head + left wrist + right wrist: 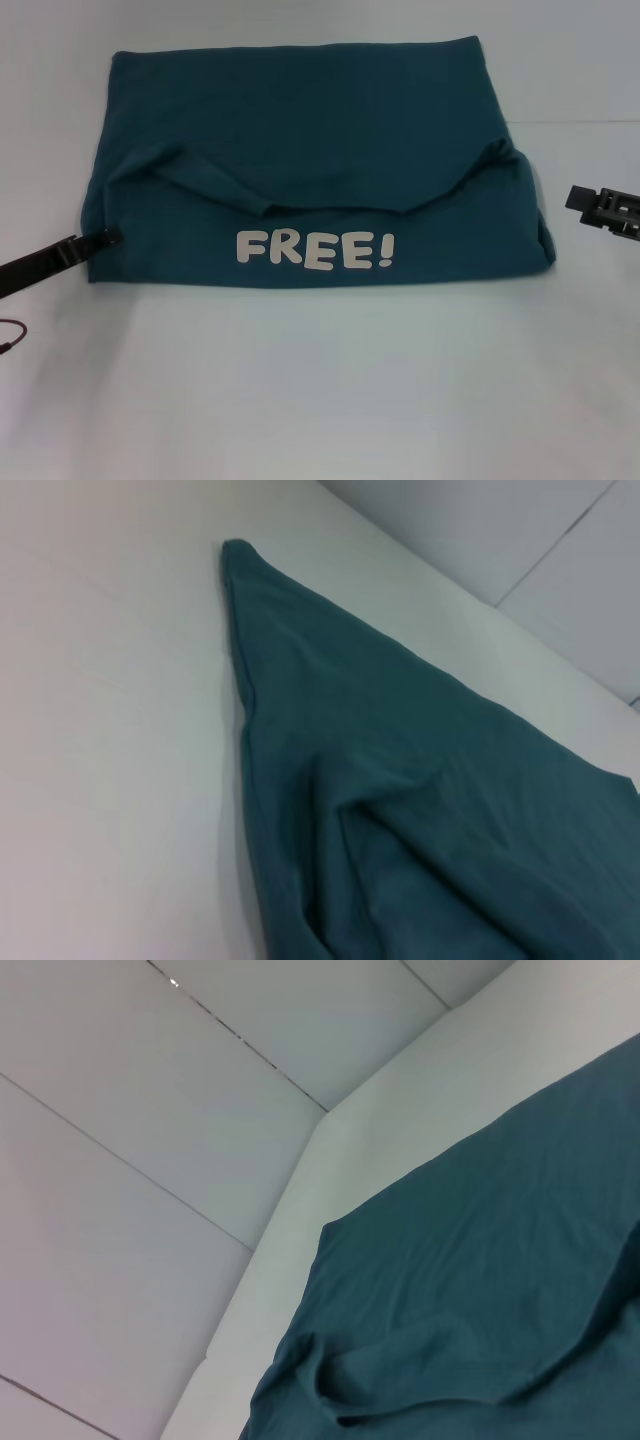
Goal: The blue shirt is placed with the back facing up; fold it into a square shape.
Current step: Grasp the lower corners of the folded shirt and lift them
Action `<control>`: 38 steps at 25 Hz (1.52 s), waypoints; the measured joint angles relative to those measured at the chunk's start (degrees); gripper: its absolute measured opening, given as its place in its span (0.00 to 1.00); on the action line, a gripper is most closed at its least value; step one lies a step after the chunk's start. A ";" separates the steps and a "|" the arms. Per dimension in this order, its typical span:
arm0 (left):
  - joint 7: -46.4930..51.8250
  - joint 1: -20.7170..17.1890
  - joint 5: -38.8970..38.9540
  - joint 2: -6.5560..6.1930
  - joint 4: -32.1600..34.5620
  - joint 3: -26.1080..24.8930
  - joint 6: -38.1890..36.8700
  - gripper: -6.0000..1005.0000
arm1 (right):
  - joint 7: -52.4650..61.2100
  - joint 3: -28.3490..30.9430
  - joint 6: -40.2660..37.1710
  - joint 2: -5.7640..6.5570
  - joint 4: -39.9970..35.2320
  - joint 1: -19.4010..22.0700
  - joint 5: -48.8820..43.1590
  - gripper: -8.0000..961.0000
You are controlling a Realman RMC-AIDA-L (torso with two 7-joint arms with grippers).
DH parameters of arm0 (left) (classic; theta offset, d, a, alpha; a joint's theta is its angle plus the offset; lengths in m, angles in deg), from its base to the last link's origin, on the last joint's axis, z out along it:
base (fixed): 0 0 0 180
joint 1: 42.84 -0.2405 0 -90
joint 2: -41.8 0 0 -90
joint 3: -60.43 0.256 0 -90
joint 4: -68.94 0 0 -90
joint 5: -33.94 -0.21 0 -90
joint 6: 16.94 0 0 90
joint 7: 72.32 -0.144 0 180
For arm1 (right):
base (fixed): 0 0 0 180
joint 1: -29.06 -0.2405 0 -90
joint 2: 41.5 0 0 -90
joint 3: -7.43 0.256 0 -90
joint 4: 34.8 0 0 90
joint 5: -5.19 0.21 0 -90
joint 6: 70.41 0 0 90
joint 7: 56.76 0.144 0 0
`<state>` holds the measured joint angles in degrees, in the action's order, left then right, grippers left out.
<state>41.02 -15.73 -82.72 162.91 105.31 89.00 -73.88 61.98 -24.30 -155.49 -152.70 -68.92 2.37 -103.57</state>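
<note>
So the blue shirt (pixel 310 160) is lying flat on the white table (pixel 320 400), already a wide, short rectangle rather than a full tee shape. The strip nearest me is flipped up over the back, which is why the white FREE! lettering (pixel 315 250) is showing right along the shirt's near edge. Just beyond the lettering I can see a raised curved fold line with a bit of a bunched ridge toward the shirt's left side.

My left gripper (pixel 105 238) is down at the shirt's left edge, tip touching or right at the fabric near the lower left corner. Honestly can't tell if it's spread or pinching cloth, the tip is too thin in the head view and my left wrist cam only shows fabric. My right gripper (pixel 600 208) is just off the shirt's right edge, clear of the cloth, and same deal, can't tell how its fingers are set.

My read: the lengthwise fold is done and the sideways folds come next. It's still way too wide to be a square. Next move probably means grabbing the left edge cleanly, both layers, and carrying it toward the middle without dragging that flipped strip loose.
</note>
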 joint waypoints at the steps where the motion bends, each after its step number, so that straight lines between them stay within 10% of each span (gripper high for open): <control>1: -0.13 0.02 0.00 0.00 -0.13 0.06 0.01 0.67 | 0.00 0.08 0.00 -0.05 0.03 0.14 0.00 0.75; 23: 1.49 0.89 -0.22 0.32 -1.13 4.31 3.35 0.63 | -0.70 2.36 -0.14 -0.18 0.90 2.12 0.13 0.75; 38: 2.33 0.90 -0.29 -0.14 -0.36 4.02 1.82 0.09 | 1.29 1.58 -0.07 2.16 0.85 0.37 -5.53 0.75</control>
<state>43.35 -14.83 -83.02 162.77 104.95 93.03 -72.06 63.27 -22.72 -155.56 -150.54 -68.07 2.74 -109.10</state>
